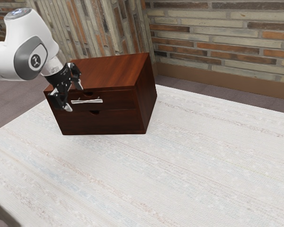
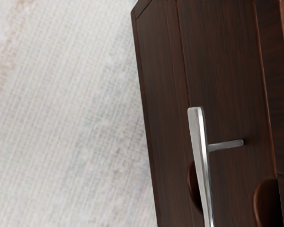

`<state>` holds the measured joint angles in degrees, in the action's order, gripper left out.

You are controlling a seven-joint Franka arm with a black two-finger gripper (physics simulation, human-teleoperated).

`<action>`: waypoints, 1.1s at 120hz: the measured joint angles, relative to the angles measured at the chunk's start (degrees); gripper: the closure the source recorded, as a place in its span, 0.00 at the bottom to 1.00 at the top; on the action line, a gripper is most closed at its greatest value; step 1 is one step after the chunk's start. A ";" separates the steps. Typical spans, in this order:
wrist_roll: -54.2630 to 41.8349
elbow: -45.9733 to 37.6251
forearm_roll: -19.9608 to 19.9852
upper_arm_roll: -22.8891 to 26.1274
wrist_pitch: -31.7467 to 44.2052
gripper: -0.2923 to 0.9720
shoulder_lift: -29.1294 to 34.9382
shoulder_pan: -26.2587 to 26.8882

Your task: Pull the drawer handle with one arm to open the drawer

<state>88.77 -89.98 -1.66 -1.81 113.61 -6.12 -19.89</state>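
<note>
A dark wooden cabinet (image 1: pixel 114 71) with two drawers stands on the far part of the pale counter (image 1: pixel 189 165), toward the exterior view's left, with a brick wall (image 1: pixel 217 33) behind it. The drawer handle (image 1: pixel 87 100), a slim silver bar, lies level across the upper drawer front (image 1: pixel 113 100), and that front looks level with the lower drawer (image 1: pixel 109 118) beneath it. The white arm (image 1: pixel 23 47) comes in from the exterior view's left and brings the black claw (image 1: pixel 72 97) to the bar's left end. The claw is released: its fingers stand spread, one above the bar and one below, with the bar's left end in the gap between them. Whether either finger touches the metal cannot be told. In the wrist view the handle (image 2: pixel 199 161) stands close under the hand on its short post, proud of the dark wood (image 2: pixel 217 61), and the counter (image 2: pixel 61 118) lies beside the cabinet.
</note>
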 joint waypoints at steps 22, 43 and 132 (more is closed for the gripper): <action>1.18 0.48 0.62 1.08 1.49 0.23 -2.30 -0.30; 2.03 -1.79 0.79 1.04 3.43 0.23 -1.80 -0.06; 3.69 -3.54 1.14 0.68 7.40 0.41 -1.84 -0.88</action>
<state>92.45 -93.53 -0.52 -1.13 121.01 -7.96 -20.77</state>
